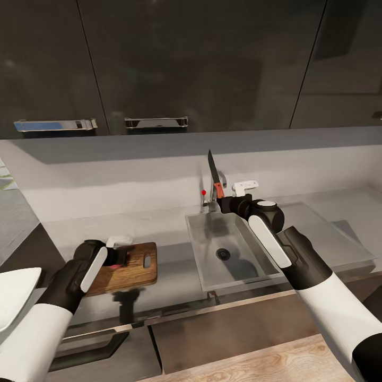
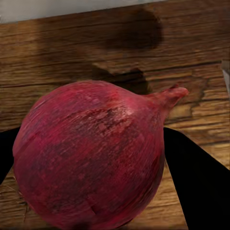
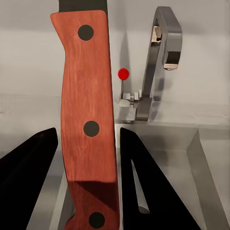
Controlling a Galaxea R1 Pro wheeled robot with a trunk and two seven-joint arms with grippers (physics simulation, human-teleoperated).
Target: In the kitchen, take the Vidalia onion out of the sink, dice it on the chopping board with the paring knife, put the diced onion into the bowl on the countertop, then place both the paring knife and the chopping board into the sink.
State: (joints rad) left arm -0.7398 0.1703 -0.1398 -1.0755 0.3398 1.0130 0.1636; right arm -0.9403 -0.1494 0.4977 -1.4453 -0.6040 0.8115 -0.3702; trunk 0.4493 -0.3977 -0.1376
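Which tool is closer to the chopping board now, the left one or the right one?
Left. The left tool is over the chopping board, holding the onion. The right tool holds the paring knife over the sink.

Upright paring knife (image 1: pixel 214 175) above sink (image 1: pixel 233 265)

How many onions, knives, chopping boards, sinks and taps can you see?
Onion, held over the board in the left gripper: 1
Knife, held blade-up over the sink in the right gripper: 1
Chopping board: 1
Sink: 1
Tap: 1
Total: 5
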